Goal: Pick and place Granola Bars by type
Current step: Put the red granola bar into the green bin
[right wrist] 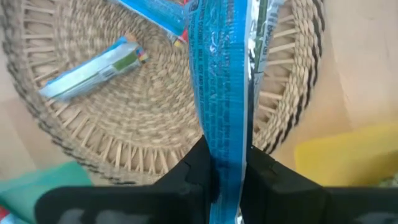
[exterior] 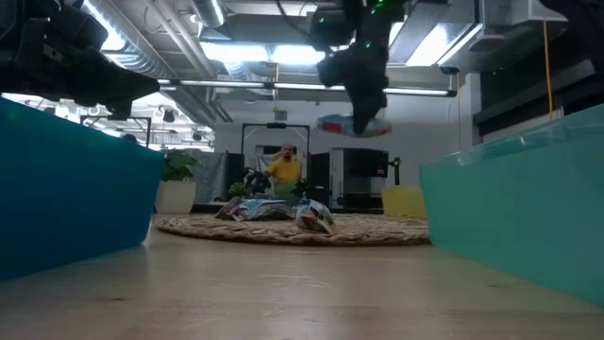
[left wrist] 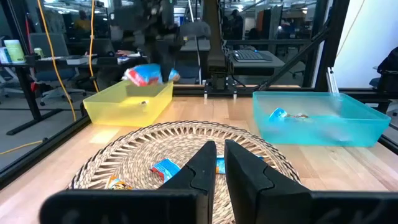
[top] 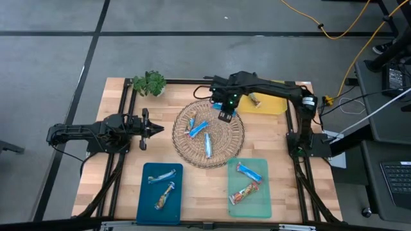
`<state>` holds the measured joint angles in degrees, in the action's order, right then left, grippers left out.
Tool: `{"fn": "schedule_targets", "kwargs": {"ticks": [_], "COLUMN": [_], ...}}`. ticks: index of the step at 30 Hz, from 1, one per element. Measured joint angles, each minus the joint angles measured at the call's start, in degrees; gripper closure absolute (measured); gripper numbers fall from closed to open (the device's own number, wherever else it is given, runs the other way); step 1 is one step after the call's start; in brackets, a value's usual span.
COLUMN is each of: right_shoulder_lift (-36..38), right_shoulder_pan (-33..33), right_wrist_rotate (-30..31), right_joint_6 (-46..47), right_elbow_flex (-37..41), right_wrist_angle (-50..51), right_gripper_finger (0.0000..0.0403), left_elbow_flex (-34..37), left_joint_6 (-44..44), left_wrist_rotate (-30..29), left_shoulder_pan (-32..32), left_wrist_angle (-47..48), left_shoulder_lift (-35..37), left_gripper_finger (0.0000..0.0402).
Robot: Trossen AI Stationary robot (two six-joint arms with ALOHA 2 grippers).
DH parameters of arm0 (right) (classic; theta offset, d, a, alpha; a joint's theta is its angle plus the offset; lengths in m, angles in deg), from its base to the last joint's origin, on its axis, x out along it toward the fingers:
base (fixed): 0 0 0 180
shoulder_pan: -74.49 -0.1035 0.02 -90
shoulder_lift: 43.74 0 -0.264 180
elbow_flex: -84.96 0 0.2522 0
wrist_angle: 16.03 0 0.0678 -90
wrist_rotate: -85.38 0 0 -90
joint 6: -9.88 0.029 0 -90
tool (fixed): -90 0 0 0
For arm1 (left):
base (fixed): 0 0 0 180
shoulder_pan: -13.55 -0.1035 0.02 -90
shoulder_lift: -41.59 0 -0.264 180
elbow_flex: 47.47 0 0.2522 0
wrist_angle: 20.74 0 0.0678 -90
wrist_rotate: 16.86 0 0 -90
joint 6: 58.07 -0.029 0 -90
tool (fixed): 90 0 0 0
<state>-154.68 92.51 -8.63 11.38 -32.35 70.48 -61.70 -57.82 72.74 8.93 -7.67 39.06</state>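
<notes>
My right gripper (top: 225,115) hangs over the far right part of the round wicker mat (top: 192,151), shut on a bright blue bar (right wrist: 221,74). The low view shows that bar (exterior: 355,125) high above the mat. More blue bars (top: 198,128) (top: 209,145) lie flat on the mat. Two silvery bars (top: 162,176) rest in the blue tray (top: 144,205). A blue bar (top: 249,172) and an orange-brown one (top: 244,192) lie in the green tray (top: 263,208). Another orange-brown bar (top: 256,100) sits in the yellow tray (top: 276,106). My left gripper (top: 156,128) waits shut, left of the mat. My right gripper pinches the blue bar between its two fingers (right wrist: 198,163), gripping the wrapper's flat faces (right wrist: 225,140). The fingers come from above, pointing down. The bar is lifted clear of the mat and lies roughly level below the fingers, sticking out past them.
A leafy green sprig (top: 149,83) stands at the table's far left corner. The blue and green trays line the near edge and the yellow tray sits at the far right. Bare wood (top: 205,192) lies between the two near trays. A person in yellow (exterior: 283,170) is in the room behind.
</notes>
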Motion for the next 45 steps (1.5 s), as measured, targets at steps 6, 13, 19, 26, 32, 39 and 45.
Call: {"fn": "schedule_targets", "kwargs": {"ticks": [6,13,19,26,32,39,45], "right_shoulder_lift": [4.1,7.9,10.6,13.8,16.7,19.3,20.4], "right_shoulder_pan": [-1.1,-4.5,-8.3,-13.1,-17.0,-21.7,-26.4], "right_wrist_rotate": [0.4,2.9,2.9,6.3,6.6,6.5,6.5], "right_joint_6": [1.5,2.9,4.6,8.5,12.4,16.8,20.5], "right_elbow_flex": [0.0,0.0,0.0,0.0,0.0,0.0,0.0], "right_wrist_angle": [1.4,4.5,9.0,11.6,12.0,12.0,13.6], "right_gripper_finger": [0.0346,0.0346,0.0346,0.0346,0.0346,0.0346,0.0346], "left_elbow_flex": [0.0,0.0,0.0,0.0,0.0,0.0,0.0], "left_joint_6": [0.0,0.0,0.0,0.0,0.0,0.0,0.0], "left_wrist_rotate": [0.0,0.0,0.0,0.0,0.0,0.0,0.0], "left_shoulder_pan": [0.0,0.0,0.0,0.0,0.0,0.0,0.0], "left_wrist_angle": [0.0,0.0,0.0,0.0,0.0,0.0,0.0], "left_shoulder_lift": [0.0,0.0,0.0,0.0,0.0,0.0,0.0], "left_gripper_finger": [0.0376,0.0373,0.0377,0.0373,0.0375,0.0373,0.0376]}}
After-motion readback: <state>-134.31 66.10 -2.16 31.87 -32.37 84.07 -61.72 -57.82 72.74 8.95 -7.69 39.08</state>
